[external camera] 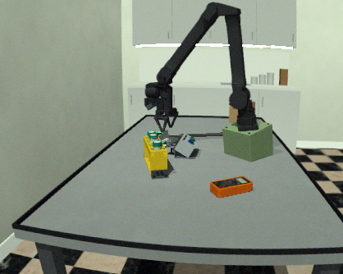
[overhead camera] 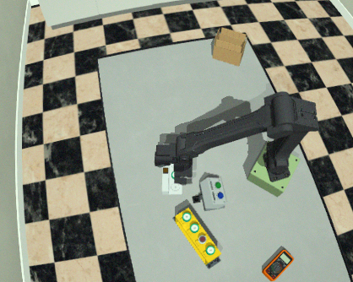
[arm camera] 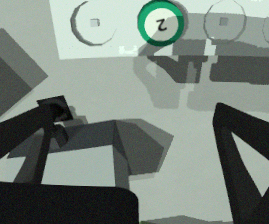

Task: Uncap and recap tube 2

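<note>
The white cap tray lies left of the grey key housing. In the wrist view a green cap marked 2 sits flat in its nest, with empty nests on either side. My gripper hovers over the tray, open and empty. The yellow decapping station holds several tubes. One tube stands uncapped; the others carry green caps.
The housing carries the green key and the blue key. An orange multimeter lies at the front right. A cardboard box stands at the far edge. The arm's green base block stands right of the housing.
</note>
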Available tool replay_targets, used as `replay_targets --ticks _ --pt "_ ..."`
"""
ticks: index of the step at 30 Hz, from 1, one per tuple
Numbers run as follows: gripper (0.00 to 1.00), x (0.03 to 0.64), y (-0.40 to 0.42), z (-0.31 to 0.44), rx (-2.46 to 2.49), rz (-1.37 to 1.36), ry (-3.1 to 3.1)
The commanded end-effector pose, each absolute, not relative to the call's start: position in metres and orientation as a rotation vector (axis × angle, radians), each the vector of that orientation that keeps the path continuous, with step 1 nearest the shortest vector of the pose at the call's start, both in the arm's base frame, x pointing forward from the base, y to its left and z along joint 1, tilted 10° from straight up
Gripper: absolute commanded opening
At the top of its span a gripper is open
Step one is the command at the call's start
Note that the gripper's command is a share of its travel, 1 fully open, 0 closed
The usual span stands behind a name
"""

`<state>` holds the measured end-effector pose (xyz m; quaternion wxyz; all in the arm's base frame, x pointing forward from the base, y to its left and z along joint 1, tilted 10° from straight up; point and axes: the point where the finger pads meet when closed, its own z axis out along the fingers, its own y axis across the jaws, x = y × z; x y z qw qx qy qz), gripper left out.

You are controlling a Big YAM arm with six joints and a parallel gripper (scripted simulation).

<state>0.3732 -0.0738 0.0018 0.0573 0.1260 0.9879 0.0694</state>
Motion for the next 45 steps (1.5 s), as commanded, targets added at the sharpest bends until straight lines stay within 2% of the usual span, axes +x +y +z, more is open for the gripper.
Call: replay_targets --ticks 1,11,14,15,45 --pt "1.0 0.408 -0.098 0.006 0.345 0.204 2.98" --pt "1.0 0.465 -0.152 0.001 0.345 0.201 2.979" --pt "1.0 0.468 -0.14 0.001 0.307 0.204 2.985" --pt "1.0 0.448 -0.132 -0.01 0.315 0.22 3.021" --pt "1.0 0.461 -0.144 0.003 0.341 0.197 2.973"
